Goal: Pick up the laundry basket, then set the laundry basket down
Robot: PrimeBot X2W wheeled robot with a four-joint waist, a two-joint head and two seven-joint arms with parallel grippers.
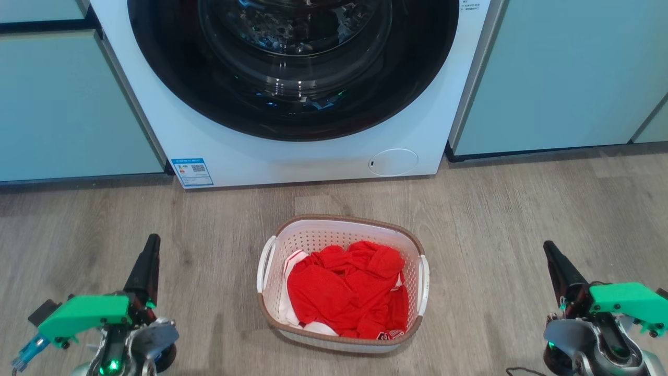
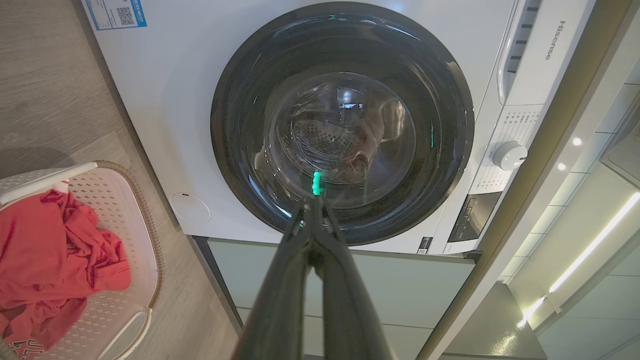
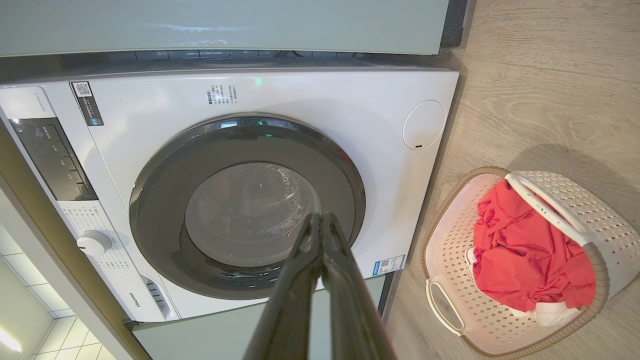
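— Basket position first: where do we have the laundry basket [image 1: 339, 236]?

— Lower middle of the head frame, upright on the wooden floor [image 1: 496, 219], with red clothes [image 1: 344, 290] heaped inside. The washing machine [image 1: 292, 156] stands just above it in the frame.

— And our arms?

— We see the left gripper [image 1: 153, 244] at the lower left and the right gripper [image 1: 549, 249] at the lower right, each well apart from the basket. In both wrist views the jaws lie pressed together with nothing between them.

— So which step are we in?

— We can't settle that from here. A basket resting on the floor with both arms clear of it fits the moment ahead of a lift. It fits the moment after the set-down just as well.

— What would handling it call for?

— By our judgement, any grip would need the jaws parted and one gripper at each of the white side handles [image 1: 263, 263], at the frame-left and frame-right ends of the brown rim. The two sides would have to be kept level so the clothes don't tip out. If the basket has already been put down, it lies as the task wants.
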